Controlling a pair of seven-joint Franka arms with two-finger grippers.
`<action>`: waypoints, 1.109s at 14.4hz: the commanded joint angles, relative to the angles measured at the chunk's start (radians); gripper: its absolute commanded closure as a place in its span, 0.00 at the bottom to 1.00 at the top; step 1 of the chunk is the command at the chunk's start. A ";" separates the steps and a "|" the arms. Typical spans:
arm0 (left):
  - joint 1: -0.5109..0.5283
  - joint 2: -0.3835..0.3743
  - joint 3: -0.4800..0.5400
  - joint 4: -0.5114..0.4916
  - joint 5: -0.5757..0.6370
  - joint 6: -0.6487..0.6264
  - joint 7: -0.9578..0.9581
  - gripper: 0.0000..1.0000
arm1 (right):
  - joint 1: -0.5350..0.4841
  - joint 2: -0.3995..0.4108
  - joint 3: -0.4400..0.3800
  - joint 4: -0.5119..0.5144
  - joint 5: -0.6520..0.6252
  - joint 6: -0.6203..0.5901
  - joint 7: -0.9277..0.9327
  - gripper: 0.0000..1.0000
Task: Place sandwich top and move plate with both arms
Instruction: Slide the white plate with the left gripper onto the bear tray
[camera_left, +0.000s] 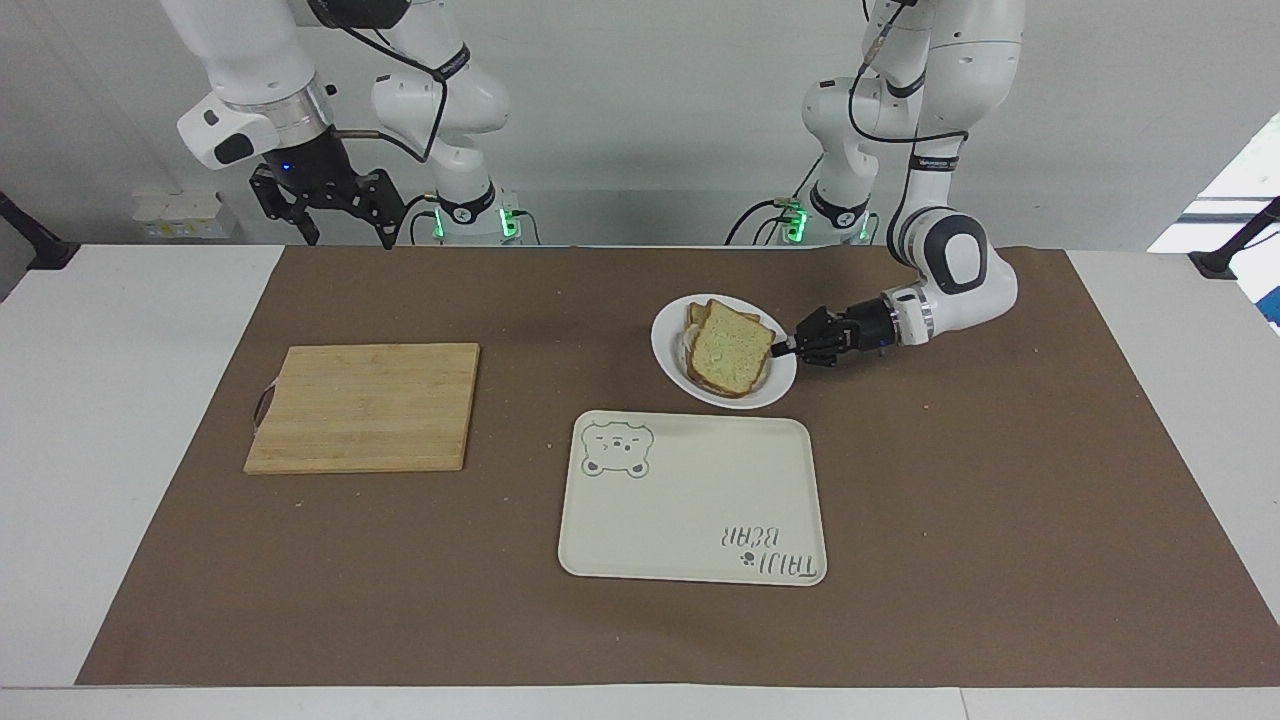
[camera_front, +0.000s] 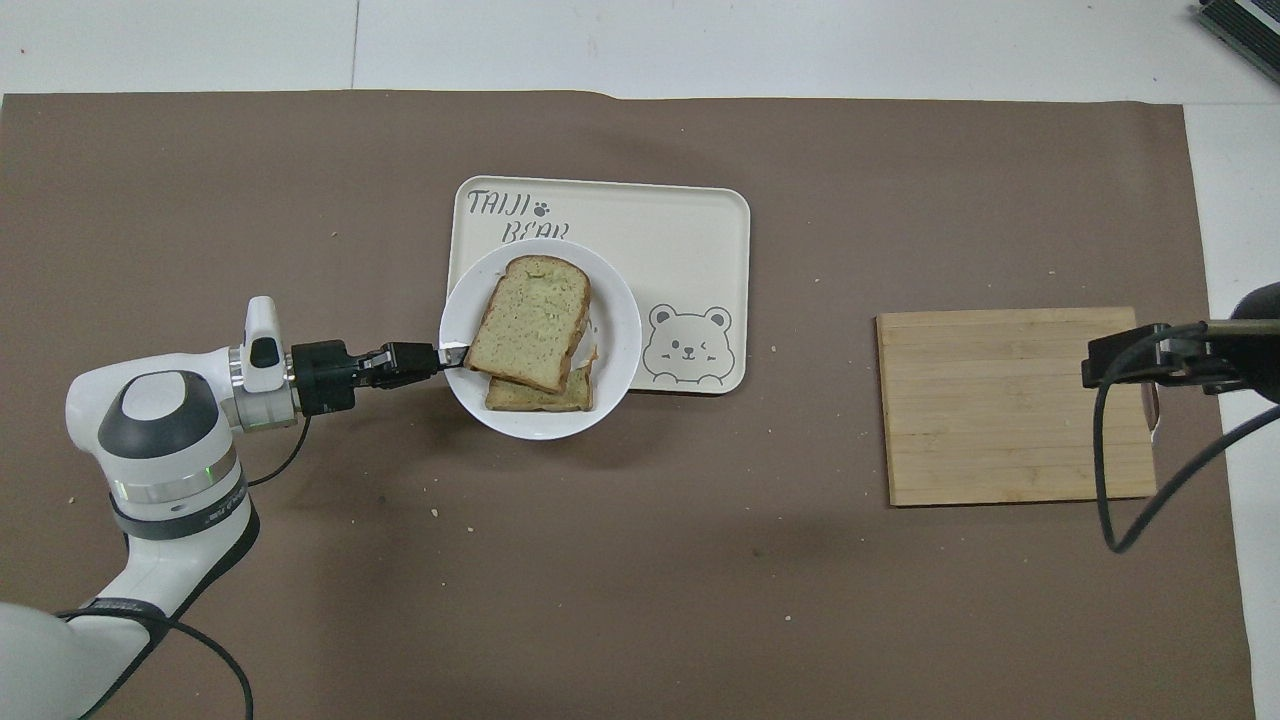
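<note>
Two arms on my screen: the left one is busy, the right one is waiting.
Left tool (camera_left: 785, 349): pinched tight on the rim of the small round white plate (camera_left: 672, 350), at the edge toward the left arm's end of the bench. It comes in low and sideways.
Plate: lifted off the brown paper mat (camera_left: 1000, 480). From overhead it covers the corner of the tray nearest the left arm; in the facing view it hangs just at the tray's robot-side edge. I can't say whether it touches the tray.
Sandwich top: the pale greenish bread slice with a brown crust (camera_front: 528, 322) lies on top of another slice (camera_front: 540, 394) on the plate, a bit skewed, so the lower one pokes out on the robots' side.
Tray: the cream rectangular tray with a bear drawing (camera_left: 700, 500) sits mid-bench, with "TAIJI BEAR" lettering on it.
Right tool (camera_left: 335, 205): fingers spread wide, holding nothing, up in the air at the robots' edge of the bench, at the right arm's end.
Board: the light wooden cutting board (camera_left: 365, 405) lies flat on the mat toward the right arm's end, well apart from the tray.
Crumbs: a few scattered on the mat.
</note>
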 joint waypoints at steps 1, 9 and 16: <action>0.008 0.128 -0.105 0.199 0.000 0.149 -0.108 1.00 | -0.016 -0.009 0.006 -0.005 0.022 0.003 -0.033 0.00; 0.008 0.239 -0.140 0.303 0.156 0.222 -0.171 0.80 | -0.016 -0.009 0.006 -0.011 0.022 0.044 -0.031 0.00; 0.010 0.076 -0.081 0.287 0.294 0.243 -0.215 0.00 | -0.016 -0.012 0.006 -0.014 0.022 0.038 -0.033 0.00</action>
